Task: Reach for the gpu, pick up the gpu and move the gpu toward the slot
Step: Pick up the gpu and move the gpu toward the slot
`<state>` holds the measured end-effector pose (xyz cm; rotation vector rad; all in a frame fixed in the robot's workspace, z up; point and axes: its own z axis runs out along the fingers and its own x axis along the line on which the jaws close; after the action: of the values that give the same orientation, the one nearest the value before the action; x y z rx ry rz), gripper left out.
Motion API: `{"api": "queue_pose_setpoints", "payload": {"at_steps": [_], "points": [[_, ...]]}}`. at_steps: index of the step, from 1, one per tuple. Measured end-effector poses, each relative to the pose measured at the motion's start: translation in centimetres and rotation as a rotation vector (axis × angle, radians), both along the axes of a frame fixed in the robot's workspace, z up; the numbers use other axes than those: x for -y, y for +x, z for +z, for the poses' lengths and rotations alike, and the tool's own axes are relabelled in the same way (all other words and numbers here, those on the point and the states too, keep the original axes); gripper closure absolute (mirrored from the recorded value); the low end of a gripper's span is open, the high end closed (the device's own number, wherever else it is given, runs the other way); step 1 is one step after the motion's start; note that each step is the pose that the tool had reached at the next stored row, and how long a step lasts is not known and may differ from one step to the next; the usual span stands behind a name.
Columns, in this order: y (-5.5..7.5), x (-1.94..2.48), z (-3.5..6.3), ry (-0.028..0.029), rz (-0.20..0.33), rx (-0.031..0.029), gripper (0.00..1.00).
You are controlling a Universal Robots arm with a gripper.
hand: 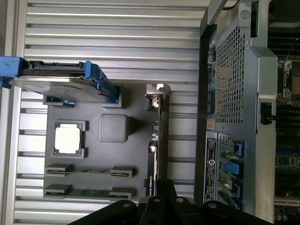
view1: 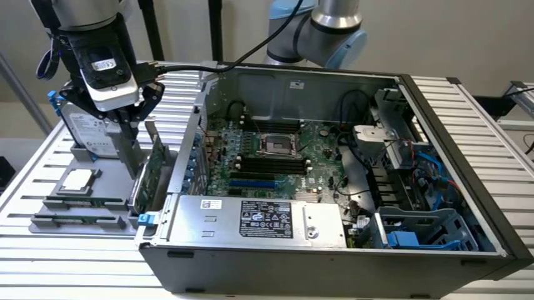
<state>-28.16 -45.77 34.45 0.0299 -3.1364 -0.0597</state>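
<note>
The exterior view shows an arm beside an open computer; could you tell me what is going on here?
The arm's gripper appears to have its fingers shut above the gpu, which stands on edge in the grey holder beside the open computer case. The card is not yet lifted out.

Tight spot at the left of the exterior view: the gpu [view1: 146, 187] stands on edge just beside the case wall [view1: 189, 150], with only a thin gap between them. The upright hard drive [view1: 79, 128] blocks the upper left. Over the motherboard [view1: 267, 156] the case is open on top, though cables [view1: 349, 156] and the power supply [view1: 259, 217] crowd the lower middle.
</note>
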Motion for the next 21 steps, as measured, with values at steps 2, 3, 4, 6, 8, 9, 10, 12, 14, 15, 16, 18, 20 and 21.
{"api": "queue_pose_setpoints", "payload": {"at_steps": [2, 3, 4, 6, 8, 9, 10, 12, 14, 15, 16, 18, 20, 21], "points": [[0.00, 0.00, 0.00, 0.0000, 0.000, -0.0004, 0.89], [0.00, 0.00, 0.00, 0.0000, 0.000, -0.0009, 0.89], [0.00, 0.00, 0.00, 0.0000, 0.000, -0.0017, 0.89], [0.00, 0.00, 0.00, 0.0000, 0.000, -0.0020, 0.89], [0.00, 0.00, 0.00, 0.0000, 0.000, -0.0023, 0.89], [0.00, 0.00, 0.00, 0.0000, 0.000, -0.0026, 0.89], [0.00, 0.00, 0.00, 0.0000, 0.000, -0.0027, 0.89], [0.00, 0.00, 0.00, 0.0000, 0.000, -0.0031, 0.89], [0.00, 0.00, 0.00, 0.0000, 0.000, -0.0035, 0.88], [0.00, 0.00, 0.00, 0.0000, 0.000, -0.0036, 0.88], [0.00, 0.00, 0.00, 0.0000, 0.000, -0.0039, 0.82], [0.00, 0.00, 0.00, 0.0001, 0.000, -0.0042, 0.76], [0.00, 0.00, 0.00, 0.0000, 0.000, -0.0046, 0.70], [0.00, 0.00, 0.00, 0.0000, 0.000, -0.0047, 0.64]]}}
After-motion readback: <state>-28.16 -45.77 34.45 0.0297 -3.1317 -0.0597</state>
